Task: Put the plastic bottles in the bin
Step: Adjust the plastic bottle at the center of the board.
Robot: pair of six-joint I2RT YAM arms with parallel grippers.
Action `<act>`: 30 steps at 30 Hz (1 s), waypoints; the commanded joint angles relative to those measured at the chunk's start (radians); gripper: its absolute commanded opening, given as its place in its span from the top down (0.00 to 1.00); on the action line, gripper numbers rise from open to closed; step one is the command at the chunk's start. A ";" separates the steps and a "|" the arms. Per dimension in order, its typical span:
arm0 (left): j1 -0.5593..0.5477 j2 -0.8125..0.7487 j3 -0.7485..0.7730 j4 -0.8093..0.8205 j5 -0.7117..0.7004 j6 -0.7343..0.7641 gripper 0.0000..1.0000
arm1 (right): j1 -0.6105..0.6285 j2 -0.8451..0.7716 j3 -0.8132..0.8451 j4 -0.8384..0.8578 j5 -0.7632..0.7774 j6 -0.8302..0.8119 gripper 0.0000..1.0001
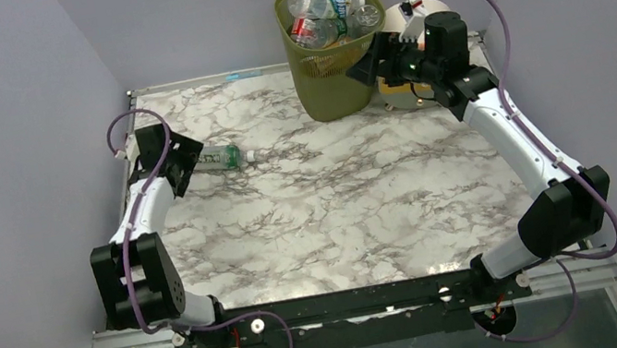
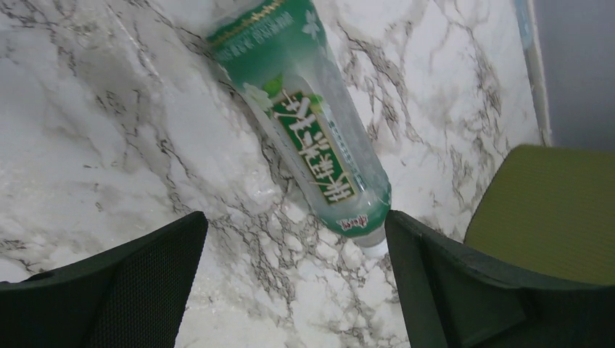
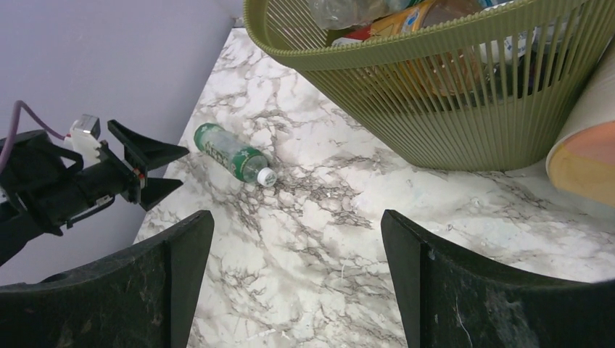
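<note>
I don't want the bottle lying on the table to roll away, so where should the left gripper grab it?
Take the bottle around its green-labelled middle, from above, jaws straddling its width. It lies on its side, and its cap end tapers, so a grip there could slip. The open left gripper hovers close by.

cream drum [image 3: 589, 123] on the marble table [image 1: 337, 197], near the back wall [image 1: 204, 13].

The whole table [image 1: 337, 197] was viewed from high behind the arm bases. The lying bottle [image 2: 312, 130] was framed closely by the left wrist view and, from farther off, by the right wrist view. The bin [image 3: 450, 109] was shared by all three.
</note>
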 commanded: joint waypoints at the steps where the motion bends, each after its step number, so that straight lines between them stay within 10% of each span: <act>1: 0.047 0.071 0.065 -0.059 -0.042 -0.061 0.01 | 0.005 -0.035 -0.023 0.034 -0.064 0.001 0.11; 30: -0.040 0.427 0.312 -0.059 -0.042 0.044 0.16 | 0.015 -0.016 -0.036 0.012 -0.093 -0.007 0.11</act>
